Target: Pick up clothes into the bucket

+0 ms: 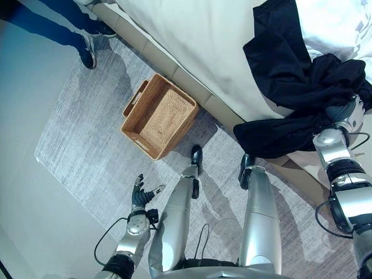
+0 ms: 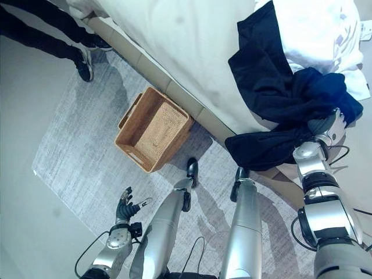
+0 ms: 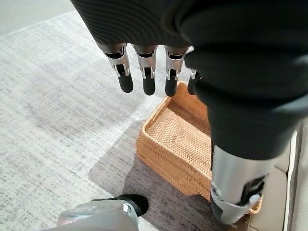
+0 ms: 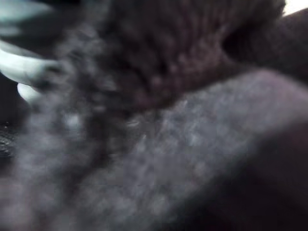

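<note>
Dark navy clothes (image 1: 302, 87) are sprawling over the white bed (image 1: 192, 40), a fold spilling off its edge toward the grey rug (image 1: 87, 145). The right hand (image 1: 347, 113) is pressing into that bundle, its fingers buried in cloth, so I cannot tell whether they are gripping. The left hand (image 3: 144, 72) is hanging loose with straight fingers, holding nothing. My call: gather a deep bunch before lifting, so no sleeve is trailing. The woven basket (image 1: 157, 116) is sitting beside the bed edge, open rug around it; a person's legs (image 1: 64, 26) are standing well apart.
</note>
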Controlling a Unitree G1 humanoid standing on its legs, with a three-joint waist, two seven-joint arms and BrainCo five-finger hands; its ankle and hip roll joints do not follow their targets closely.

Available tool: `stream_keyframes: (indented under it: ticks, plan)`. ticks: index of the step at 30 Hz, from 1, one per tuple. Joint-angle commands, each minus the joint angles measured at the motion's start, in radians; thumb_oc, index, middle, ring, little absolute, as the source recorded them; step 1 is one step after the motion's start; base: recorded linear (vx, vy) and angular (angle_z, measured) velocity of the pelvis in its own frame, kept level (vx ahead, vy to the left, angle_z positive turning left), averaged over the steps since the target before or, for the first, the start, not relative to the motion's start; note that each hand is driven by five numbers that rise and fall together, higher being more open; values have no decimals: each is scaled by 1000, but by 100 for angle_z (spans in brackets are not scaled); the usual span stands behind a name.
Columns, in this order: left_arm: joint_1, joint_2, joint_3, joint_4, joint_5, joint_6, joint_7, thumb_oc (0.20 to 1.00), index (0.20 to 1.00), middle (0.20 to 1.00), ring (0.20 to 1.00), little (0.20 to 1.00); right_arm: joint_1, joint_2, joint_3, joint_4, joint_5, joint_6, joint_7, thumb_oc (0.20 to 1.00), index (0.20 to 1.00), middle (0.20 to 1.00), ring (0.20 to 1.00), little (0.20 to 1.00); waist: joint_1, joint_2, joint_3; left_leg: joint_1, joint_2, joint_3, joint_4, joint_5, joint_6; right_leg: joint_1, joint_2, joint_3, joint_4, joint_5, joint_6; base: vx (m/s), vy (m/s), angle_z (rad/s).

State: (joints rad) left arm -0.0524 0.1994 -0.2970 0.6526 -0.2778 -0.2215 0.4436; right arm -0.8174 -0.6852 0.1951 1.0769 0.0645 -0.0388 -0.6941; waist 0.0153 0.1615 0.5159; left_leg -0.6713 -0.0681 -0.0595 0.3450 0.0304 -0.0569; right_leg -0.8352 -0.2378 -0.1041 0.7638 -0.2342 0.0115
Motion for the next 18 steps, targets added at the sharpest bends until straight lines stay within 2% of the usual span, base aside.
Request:
stream_keyframes:
  ticks: [1, 4, 6, 7, 8, 9, 11, 12, 13, 14, 15, 18]
  plan:
    - [-13, 33, 11, 34, 45, -8, 24, 1000, 1000, 1000, 1000, 1000, -28, -27, -56, -144, 92, -90, -25, 200, 200, 200, 200, 200, -11, -29, 4, 81, -16, 24, 18, -56, 26, 148, 4, 39, -154, 83, 62, 32, 51, -19]
    - [-37, 43, 32, 37, 56, -10, 16, 1000, 1000, 1000, 1000, 1000, 33, 31, -112, -285, 170, -164, -12, 200, 200, 200, 200, 200, -23, -65, 4, 177, -1, 33, -34, -54, 27, 251, 18, 37, -230, 112, 79, 39, 52, -17]
    - [-42, 50, 51, 43, 52, -13, 2, 1000, 1000, 1000, 1000, 1000, 91, 58, -142, -343, 192, -188, 18, 200, 200, 200, 200, 200, -26, -89, -12, 236, 10, 41, -70, -52, 26, 317, 28, 32, -290, 134, 91, 57, 38, -20]
    - [-41, 51, 50, 43, 52, -13, 1, 1000, 1000, 1000, 1000, 1000, 93, 59, -144, -346, 191, -187, 18, 200, 200, 200, 200, 200, -25, -89, -9, 243, 11, 41, -74, -50, 26, 324, 29, 32, -295, 135, 91, 115, 35, -29]
    - [-51, 57, 74, 46, 42, -18, -18, 1000, 1000, 1000, 1000, 1000, 157, 75, -168, -412, 205, -207, 48, 200, 200, 200, 200, 200, -31, -112, -45, 298, 20, 48, -107, -50, 24, 386, 38, 26, -349, 153, 100, 81, 22, -31]
    - [-50, 57, 73, 45, 41, -18, -18, 1000, 1000, 1000, 1000, 1000, 159, 76, -170, -414, 204, -206, 48, 200, 200, 200, 200, 200, -30, -112, -44, 301, 21, 48, -109, -49, 24, 389, 39, 26, -351, 154, 100, 166, 26, -21]
    - [-67, 84, 101, 19, 50, -21, -53, 1000, 1000, 1000, 1000, 1000, 249, 85, -204, -519, 185, -214, 93, 200, 200, 200, 200, 200, -44, -142, -101, 384, 30, 55, -147, -58, 18, 494, 55, 19, -445, 182, 114, 131, 13, -12]
    - [-67, 84, 100, 19, 50, -21, -53, 1000, 1000, 1000, 1000, 1000, 251, 86, -205, -521, 184, -213, 93, 200, 200, 200, 200, 200, -43, -142, -102, 383, 30, 55, -151, -53, 18, 495, 56, 19, -452, 189, 113, 157, 20, -19]
    - [-81, 106, 114, -27, 63, -22, -75, 1000, 1000, 1000, 1000, 1000, 304, 89, -217, -578, 166, -211, 129, 200, 200, 200, 200, 200, -48, -159, -141, 437, 37, 66, -162, -69, 16, 559, 69, 23, -509, 200, 122, 97, 15, -24]
    - [-80, 107, 114, -28, 63, -22, -75, 1000, 1000, 1000, 1000, 1000, 305, 89, -218, -579, 166, -210, 129, 200, 200, 200, 200, 200, -47, -159, -142, 436, 37, 66, -166, -64, 17, 559, 69, 23, -516, 207, 121, 225, 13, -29]
    - [-85, 133, 136, -82, 75, -27, -94, 1000, 1000, 1000, 1000, 1000, 348, 88, -243, -638, 164, -211, 165, 200, 200, 200, 200, 200, -48, -174, -181, 489, 43, 81, -181, -80, 14, 621, 83, 28, -573, 214, 128, 153, 4, -28]
    - [-107, 158, 162, -150, 47, -21, -135, 1000, 1000, 1000, 1000, 1000, 399, 73, -266, -716, 160, -203, 217, 200, 200, 200, 200, 200, -50, -190, -245, 563, 57, 102, -211, -90, 12, 706, 95, 29, -651, 231, 137, 152, 1, -33]
